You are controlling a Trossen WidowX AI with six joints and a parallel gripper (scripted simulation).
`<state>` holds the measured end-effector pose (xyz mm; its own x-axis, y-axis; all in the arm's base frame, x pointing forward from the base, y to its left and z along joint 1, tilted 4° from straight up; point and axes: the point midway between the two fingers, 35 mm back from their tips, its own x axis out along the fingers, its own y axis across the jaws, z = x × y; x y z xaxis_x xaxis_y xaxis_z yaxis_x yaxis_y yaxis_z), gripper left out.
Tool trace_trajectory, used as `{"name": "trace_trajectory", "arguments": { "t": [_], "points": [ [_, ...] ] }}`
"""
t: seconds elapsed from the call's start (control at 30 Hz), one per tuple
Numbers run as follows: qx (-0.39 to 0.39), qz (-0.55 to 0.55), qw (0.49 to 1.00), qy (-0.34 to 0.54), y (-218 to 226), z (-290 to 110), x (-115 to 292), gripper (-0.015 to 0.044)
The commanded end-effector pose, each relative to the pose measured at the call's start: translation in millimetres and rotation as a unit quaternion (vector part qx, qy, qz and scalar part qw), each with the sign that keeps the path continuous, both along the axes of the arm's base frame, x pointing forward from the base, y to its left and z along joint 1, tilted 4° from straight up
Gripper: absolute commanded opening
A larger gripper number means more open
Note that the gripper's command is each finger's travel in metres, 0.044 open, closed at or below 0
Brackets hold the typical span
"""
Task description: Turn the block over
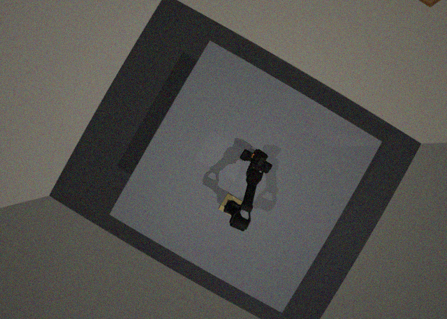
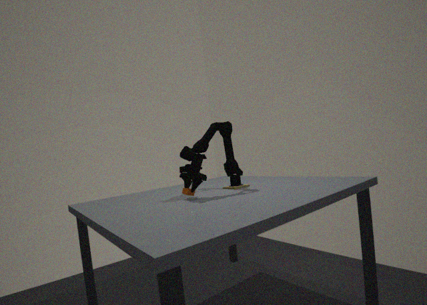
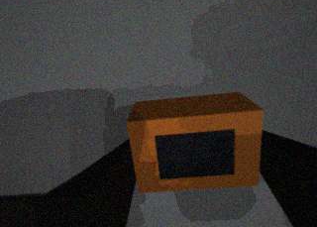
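Note:
The orange block (image 3: pixel 198 119) (image 2: pixel 187 191) has a dark rectangular mark on the side that faces the wrist camera. My gripper (image 3: pixel 191 141) (image 2: pixel 191 186) (image 1: pixel 257 157) is shut on the block, with its dark fingers along the block's left and right sides. It holds the block a little above the grey table (image 1: pixel 216 109) (image 2: pixel 172 222); a shadow lies on the table under it. In the overhead view the gripper hides most of the block.
The arm's base stands on a yellow plate (image 1: pixel 226 200) (image 2: pixel 237 187) near the table's middle. The arm arches up and over to the block. Dark floor surrounds the table, and the table's edges are far from the gripper.

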<state>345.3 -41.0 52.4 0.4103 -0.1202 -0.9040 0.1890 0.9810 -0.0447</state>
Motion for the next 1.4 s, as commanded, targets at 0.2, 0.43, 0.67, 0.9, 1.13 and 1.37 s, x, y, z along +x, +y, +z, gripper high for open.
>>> {"name": "trace_trajectory", "arguments": {
  "t": [0.2, 0.43, 0.67, 0.9, 1.13, 1.37],
  "points": [
    [-0.012, 0.003, 0.999, -0.051, 0.0, 2.2, -3.7, 0.0],
    [-0.019, 0.006, 0.996, -0.091, -0.8, -10.5, 4.8, 0.0],
    [-0.028, 0.01, 0.99, -0.141, -1.5, -23.0, 11.2, 0.0],
    [-0.038, 0.012, 0.981, -0.191, -1.8, -31.2, 12.6, 0.0],
    [-0.047, 0.015, 0.97, -0.239, -1.7, -34.7, 9.3, 0.0],
    [-0.057, 0.016, 0.956, -0.287, -1.4, -33.4, 1.7, 0.0]
  ]
}}
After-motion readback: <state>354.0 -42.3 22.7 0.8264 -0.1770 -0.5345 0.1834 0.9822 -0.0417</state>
